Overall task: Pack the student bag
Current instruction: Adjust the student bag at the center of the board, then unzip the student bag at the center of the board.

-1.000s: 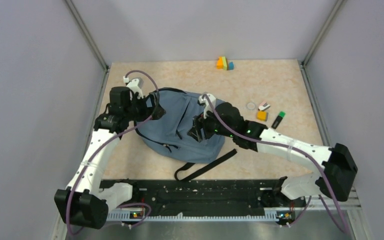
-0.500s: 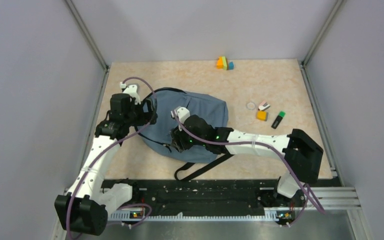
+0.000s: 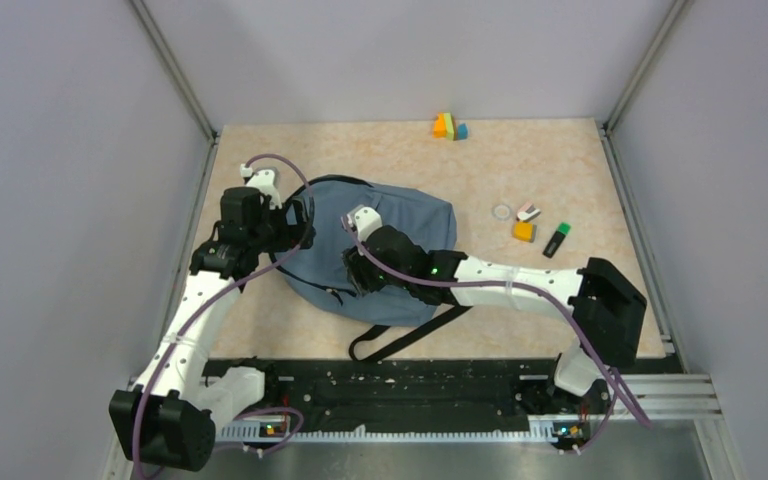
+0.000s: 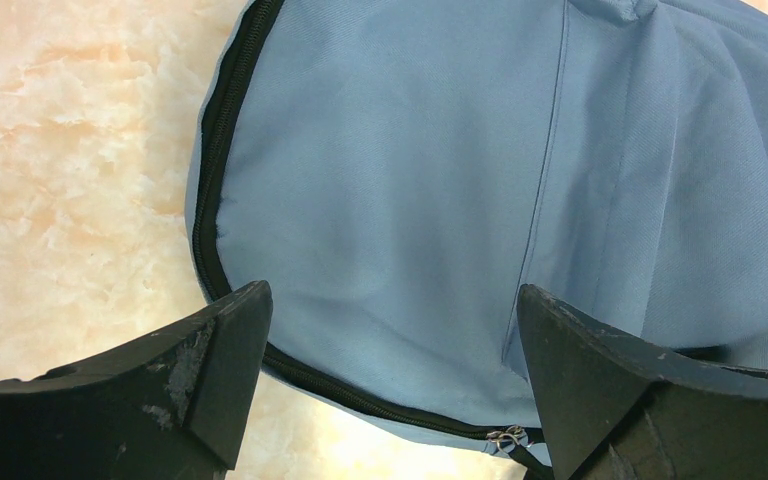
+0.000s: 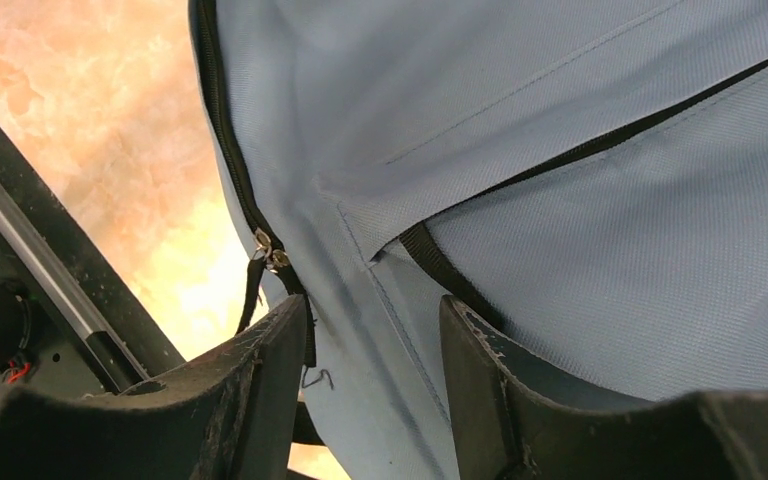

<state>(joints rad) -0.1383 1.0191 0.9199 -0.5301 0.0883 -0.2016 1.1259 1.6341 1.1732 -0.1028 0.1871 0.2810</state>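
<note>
The student bag (image 3: pixel 412 214) is a dusty-blue backpack lying flat at the table's middle left, with its dark zippers closed where they show. My left gripper (image 3: pixel 298 222) is open over the bag's left edge. In the left wrist view its jaws (image 4: pixel 392 305) stand wide apart above the blue fabric (image 4: pixel 410 170), with a zipper pull (image 4: pixel 506 437) near the right finger. My right gripper (image 3: pixel 356 276) is open over the bag's near left part. In the right wrist view (image 5: pixel 372 320) blue fabric (image 5: pixel 610 250) lies between and beyond the fingers, with a zipper pull (image 5: pixel 271 256) just past the left finger.
A black strap (image 3: pixel 412 334) trails from the bag toward the front rail (image 3: pixel 390 385). Coloured blocks (image 3: pixel 449 126) sit at the far edge. A ring (image 3: pixel 502 211), an orange block (image 3: pixel 524 231) and a green-capped marker (image 3: pixel 556 240) lie to the right of the bag.
My right arm has moved slightly left over the bag. My left gripper has shifted slightly toward the bag's left edge.
</note>
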